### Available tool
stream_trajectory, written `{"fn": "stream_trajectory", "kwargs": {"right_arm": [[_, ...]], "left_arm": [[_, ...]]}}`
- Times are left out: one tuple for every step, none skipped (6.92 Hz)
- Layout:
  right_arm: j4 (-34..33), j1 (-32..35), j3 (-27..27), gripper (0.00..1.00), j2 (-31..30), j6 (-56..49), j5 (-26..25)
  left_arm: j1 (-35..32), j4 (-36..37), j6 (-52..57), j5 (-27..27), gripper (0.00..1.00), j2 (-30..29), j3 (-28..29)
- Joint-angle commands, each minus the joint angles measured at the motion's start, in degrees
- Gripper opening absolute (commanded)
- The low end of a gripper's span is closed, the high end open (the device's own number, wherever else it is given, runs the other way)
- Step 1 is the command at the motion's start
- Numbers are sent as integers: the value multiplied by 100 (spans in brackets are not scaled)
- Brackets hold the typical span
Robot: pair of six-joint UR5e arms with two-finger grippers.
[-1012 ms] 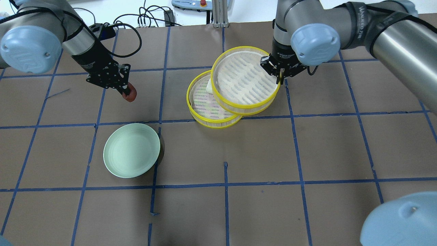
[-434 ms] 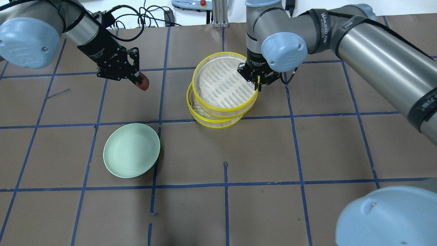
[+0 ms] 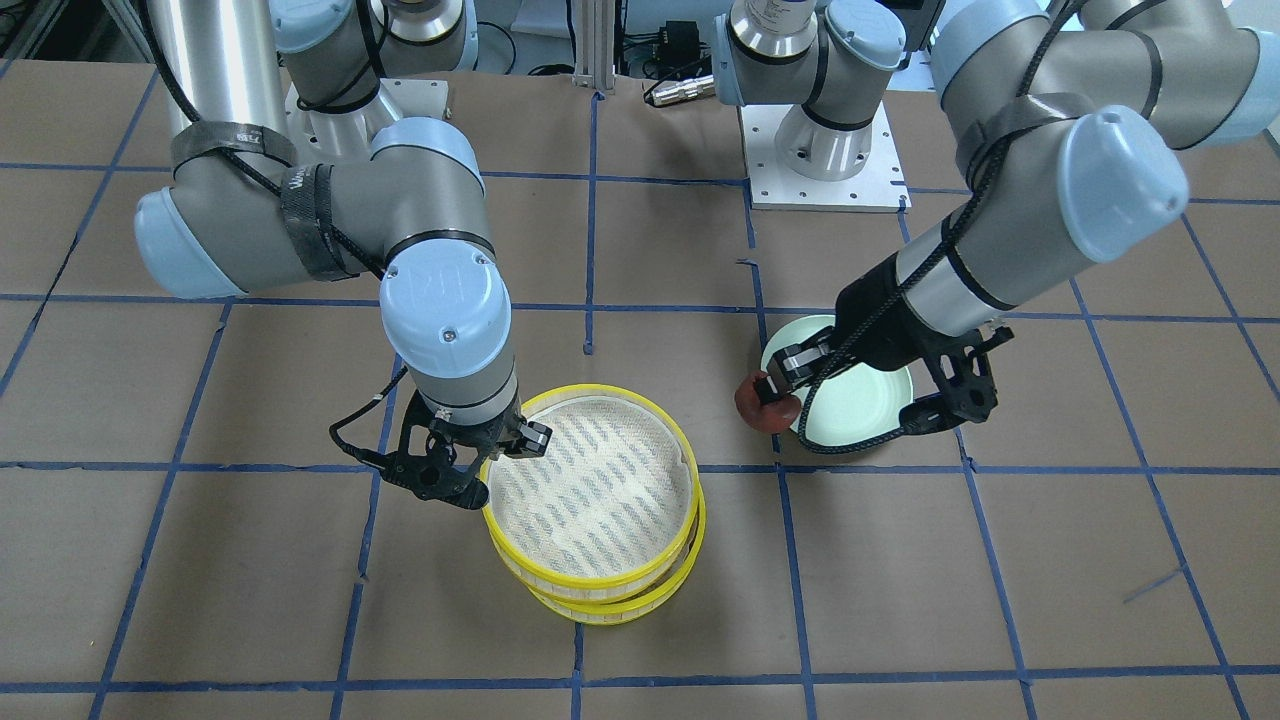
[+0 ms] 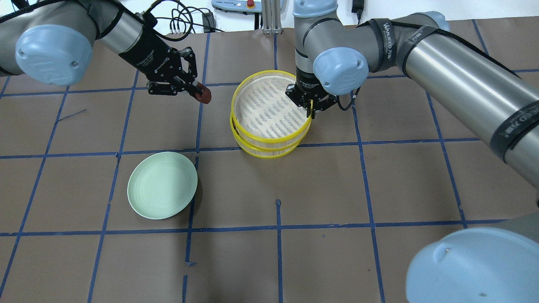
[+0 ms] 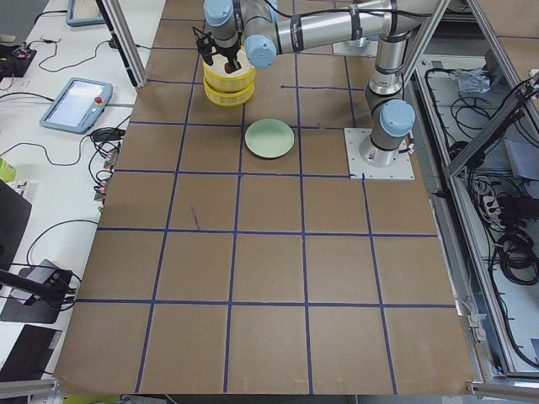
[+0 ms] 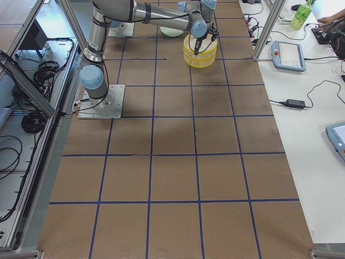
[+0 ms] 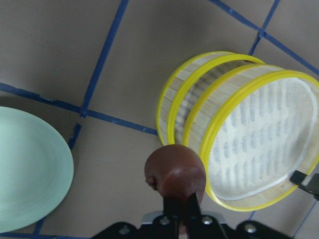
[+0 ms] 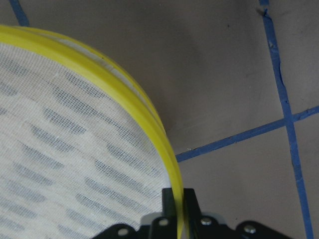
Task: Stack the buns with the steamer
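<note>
Two yellow-rimmed steamer trays stand stacked mid-table. The upper tray lies over the lower tray, slightly offset, and its mesh floor is bare. My right gripper is shut on the upper tray's right rim. My left gripper is shut on the reddish-brown bun and holds it above the table, just left of the trays. In the left wrist view the bun hangs beside the stack. The white bun is hidden.
The pale green plate sits empty at front left. Blue tape lines grid the brown table. Cables and a control box lie beyond the far edge.
My right gripper has carried the upper tray left over the lower one, covering the white bun. My left gripper has moved right and farther back with the brown bun, toward the trays.
</note>
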Motion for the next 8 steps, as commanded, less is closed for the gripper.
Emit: {"fn": "stream_trajectory", "kwargs": {"right_arm": [[19,4,23,8,51,179,116],[19,4,6,8,86,188,160],[11,4,5,8,86,189,170],[-7,4,-3,8,86,197,170],[-7,21,-3,8,86,241,178],[-7,21,-3,8,86,259,178],[-16,30,-3,10,86,259,178],[-24,30,-12,11,86,259,178]], "left_arm": [[-371,141,-363,-39,2,-202,-13],[-608,603,-581,13,2,-290,-4],[-662,860,-827,5,3,-335,-4],[-663,862,-838,-4,3,-335,-4],[-663,871,-821,-13,3,-387,-4],[-672,958,-812,-22,3,-449,-4],[-672,1037,-829,-4,13,-458,-4],[-672,1038,-838,-4,23,-458,-4]]}}
